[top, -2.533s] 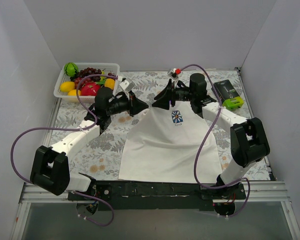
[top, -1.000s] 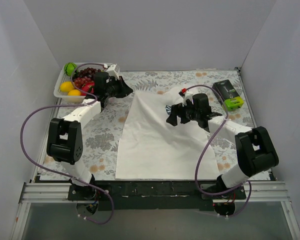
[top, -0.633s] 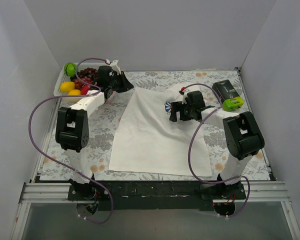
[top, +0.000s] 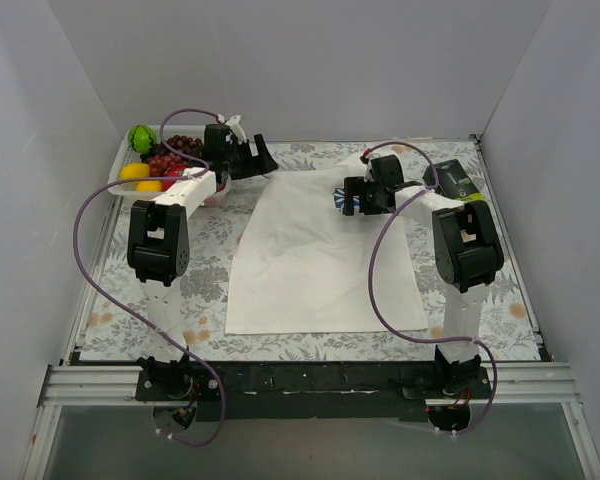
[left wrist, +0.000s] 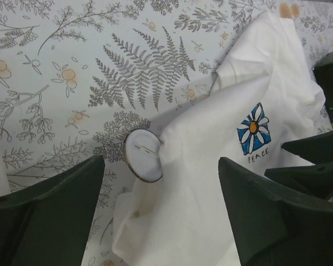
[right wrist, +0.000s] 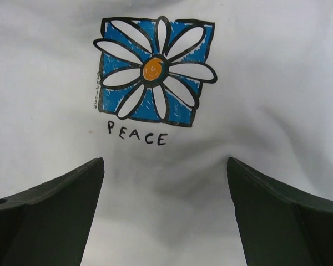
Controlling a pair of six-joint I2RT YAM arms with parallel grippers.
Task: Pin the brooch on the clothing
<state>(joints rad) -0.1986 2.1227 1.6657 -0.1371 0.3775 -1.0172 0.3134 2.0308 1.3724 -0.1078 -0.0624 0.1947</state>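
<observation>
The clothing, a white T-shirt [top: 320, 255], lies rumpled on the floral cloth, its blue flower logo [left wrist: 254, 128] facing up. The brooch [left wrist: 143, 155] is a small round disc with a dark rim. It shows its white back and pin and rests tilted against the shirt's left edge; I cannot tell whether it is fastened. My left gripper [left wrist: 161, 221] hangs open just before it, with nothing between its fingers [left wrist: 50, 216]. My right gripper [right wrist: 164, 213] stands open over the shirt [right wrist: 172, 183], just below the logo [right wrist: 155, 72], and holds nothing.
A white tray of fruit [top: 130, 183] sits at the back left, close to the left arm. A green and black device [top: 457, 188] lies at the back right. Grey walls close in three sides. The floral tablecloth [top: 205, 260] surrounds the shirt.
The left arm has reached farther toward the back of the table. The left gripper has opened. The shirt has shifted and its top has bunched up toward the back.
</observation>
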